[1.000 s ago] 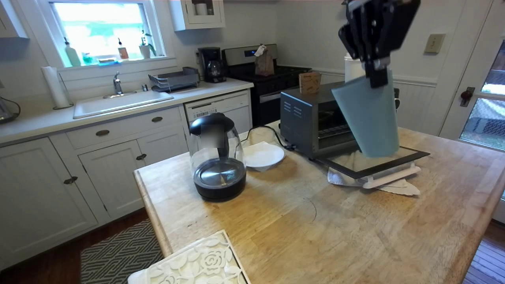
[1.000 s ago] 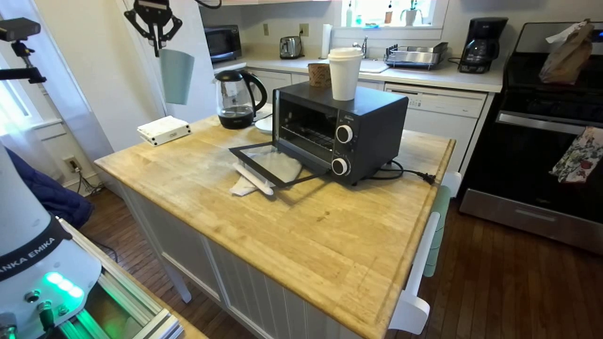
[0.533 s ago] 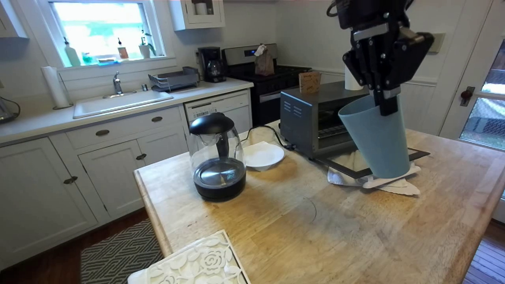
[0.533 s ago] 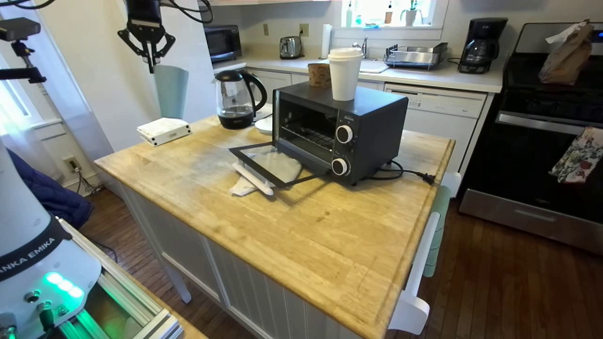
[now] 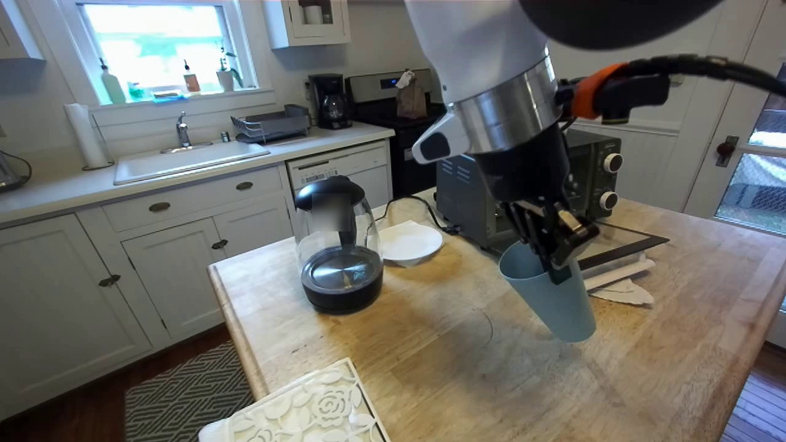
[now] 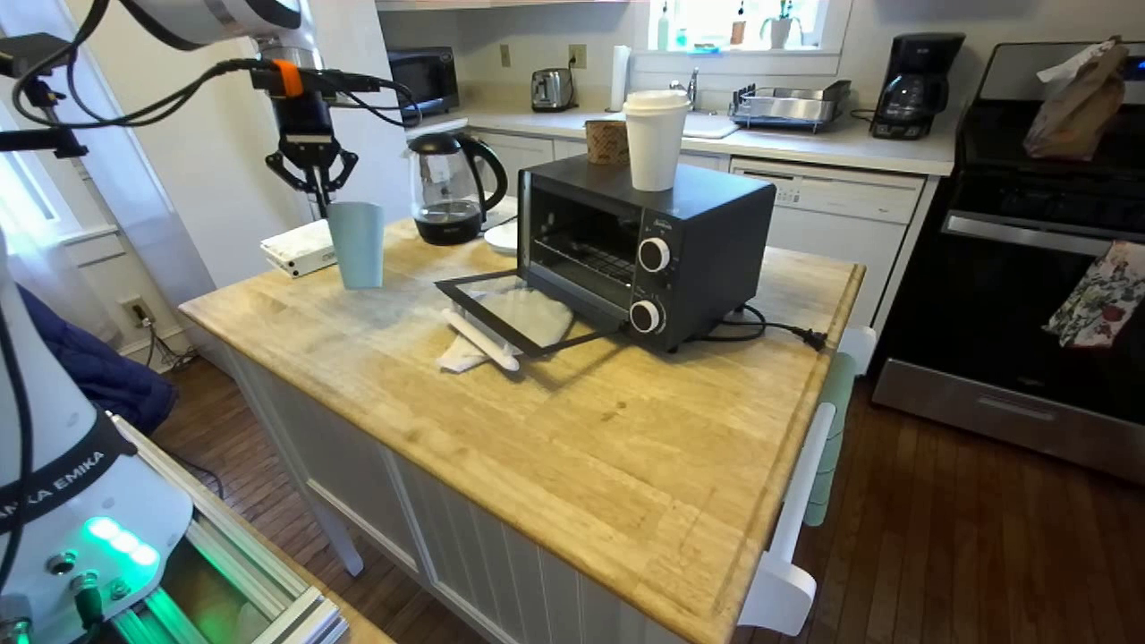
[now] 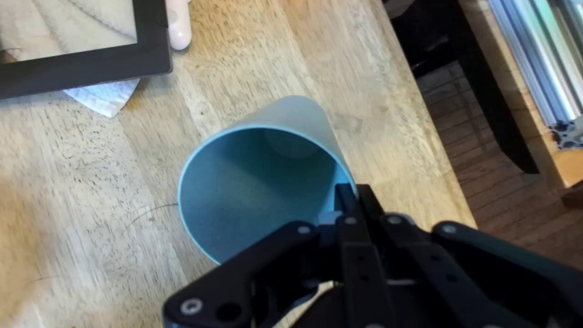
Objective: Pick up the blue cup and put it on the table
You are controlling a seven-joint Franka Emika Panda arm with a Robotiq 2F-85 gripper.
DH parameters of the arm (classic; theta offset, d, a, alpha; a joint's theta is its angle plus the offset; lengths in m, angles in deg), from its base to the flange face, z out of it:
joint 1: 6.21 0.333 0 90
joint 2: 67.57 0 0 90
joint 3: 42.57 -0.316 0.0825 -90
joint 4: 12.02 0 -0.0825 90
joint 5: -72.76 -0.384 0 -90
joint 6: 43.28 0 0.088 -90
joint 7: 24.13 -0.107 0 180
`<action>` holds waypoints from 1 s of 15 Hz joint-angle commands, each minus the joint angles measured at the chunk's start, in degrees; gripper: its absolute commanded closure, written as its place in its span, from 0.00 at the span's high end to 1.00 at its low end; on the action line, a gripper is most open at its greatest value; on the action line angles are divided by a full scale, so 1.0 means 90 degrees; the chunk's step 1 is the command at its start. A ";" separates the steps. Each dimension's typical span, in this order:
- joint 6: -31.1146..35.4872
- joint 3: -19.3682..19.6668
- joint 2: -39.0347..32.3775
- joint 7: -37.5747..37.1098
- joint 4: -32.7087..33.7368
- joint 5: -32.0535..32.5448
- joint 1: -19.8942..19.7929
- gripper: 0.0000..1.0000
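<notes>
The blue cup [image 5: 568, 313] is held tilted over the light-wood table [image 5: 430, 368], its mouth up and leaning. In an exterior view the cup [image 6: 358, 255] shows low over the table's far left part. Whether its base touches the wood I cannot tell. My gripper [image 7: 357, 186] is shut on the cup's rim, one finger inside the wall and one outside. The wrist view looks into the hollow cup [image 7: 255, 191], which looks empty. The gripper also shows in both exterior views [image 5: 559, 276] [image 6: 324, 204].
A black toaster oven [image 6: 707, 259] stands with its glass door [image 6: 483, 309] folded down beside the cup, a cloth [image 5: 620, 293] under it. A white cup [image 6: 655, 152] is on the oven. A glass kettle [image 5: 341, 288], white plate [image 5: 410, 240] and carved white box [image 5: 307, 408] are on the table.
The gripper has come down with the cup in it, from high up to low over the table. The cup has come almost straight down and tilts more.
</notes>
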 commanded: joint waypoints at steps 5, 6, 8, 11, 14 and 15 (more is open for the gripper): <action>0.2237 0.0016 0.0038 -0.0594 -0.0066 -0.0039 -0.0122 0.01; 0.2591 0.0051 0.0132 -0.0642 -0.0167 -0.0045 -0.0158 0.01; 0.3408 0.0109 0.0296 -0.0778 -0.0461 -0.0083 -0.0215 0.01; 0.4544 0.0211 0.0300 -0.0883 -0.0799 -0.0554 -0.0343 0.01; 0.4495 0.0207 0.0108 -0.0781 -0.0638 -0.0707 -0.0326 0.04; 0.4598 0.0209 0.0107 -0.0783 -0.0707 -0.0787 -0.0343 0.04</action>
